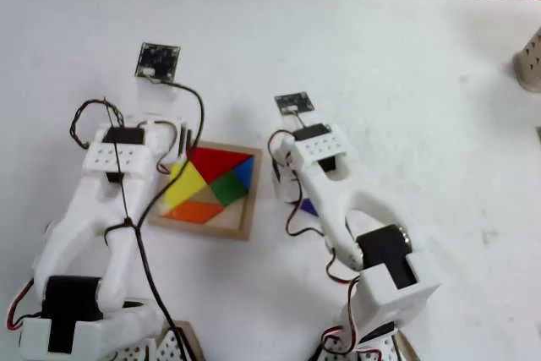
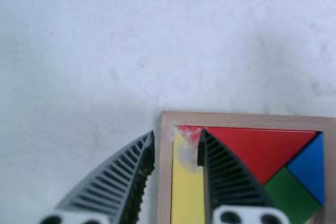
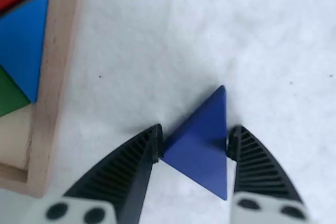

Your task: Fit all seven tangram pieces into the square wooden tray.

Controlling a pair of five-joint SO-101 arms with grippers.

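Observation:
The square wooden tray (image 1: 207, 231) lies between the two arms and holds red (image 1: 221, 162), yellow (image 1: 184, 185), green (image 1: 228, 188), light blue (image 1: 245, 173) and orange (image 1: 196, 211) pieces. My left gripper (image 2: 176, 142) is open at the tray's far left corner. One finger is outside the rim (image 2: 166, 171) and the other is over the yellow piece (image 2: 186, 192). A dark blue triangle (image 3: 202, 153) lies flat on the table just right of the tray (image 3: 58, 103). My right gripper (image 3: 193, 140) is shut on it, with a finger touching each side.
Two small circuit boards (image 1: 158, 60) (image 1: 293, 103) with black cables are mounted on the arms. A beige perforated object (image 1: 530, 61) stands at the far right edge. Bare wood (image 1: 243, 209) shows along the tray's right side. White table stretches to the right.

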